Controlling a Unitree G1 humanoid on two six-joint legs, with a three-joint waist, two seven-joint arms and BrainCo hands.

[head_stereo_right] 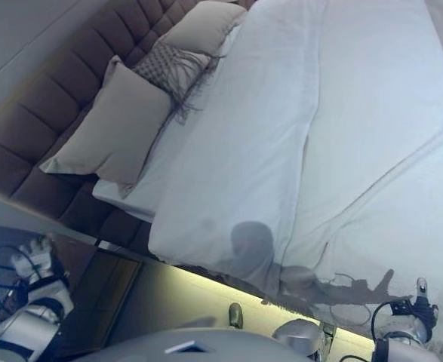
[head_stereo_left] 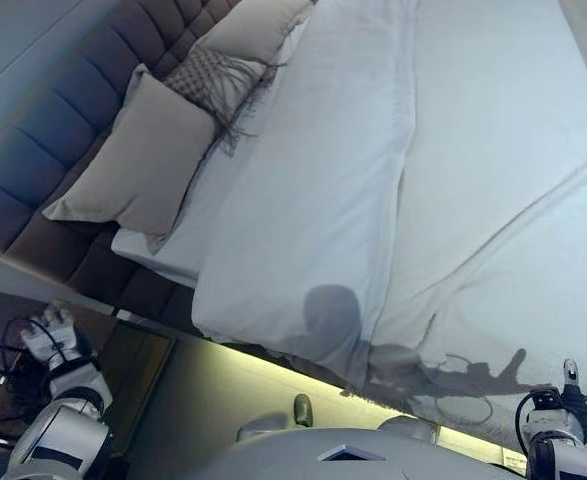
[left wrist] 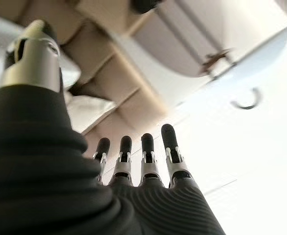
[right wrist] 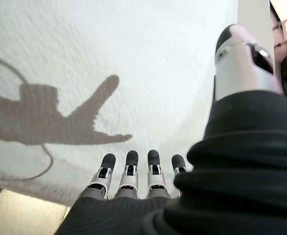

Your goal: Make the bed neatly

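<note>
A white duvet [head_stereo_left: 403, 190] covers the bed, with a long fold down its middle and its near edge hanging over the side. Two beige pillows [head_stereo_left: 143, 160] and a dark patterned fringed cushion [head_stereo_left: 213, 80] lean on the brown padded headboard [head_stereo_left: 53, 130] at the left. My left hand [head_stereo_left: 51, 335] is open at the lower left, off the bed, beside the headboard; its wrist view shows straight fingers [left wrist: 133, 156]. My right hand [head_stereo_left: 563, 400] is open at the lower right, just above the duvet's near edge, holding nothing; its fingers [right wrist: 133, 169] are straight over the white cloth.
A lit strip [head_stereo_left: 273, 375] runs under the bed's near side. A dark bedside table [head_stereo_left: 133, 360] stands by the headboard at the lower left, with cables [head_stereo_left: 3, 350] beside it. A white sheet edge [head_stereo_left: 163, 255] shows under the pillows.
</note>
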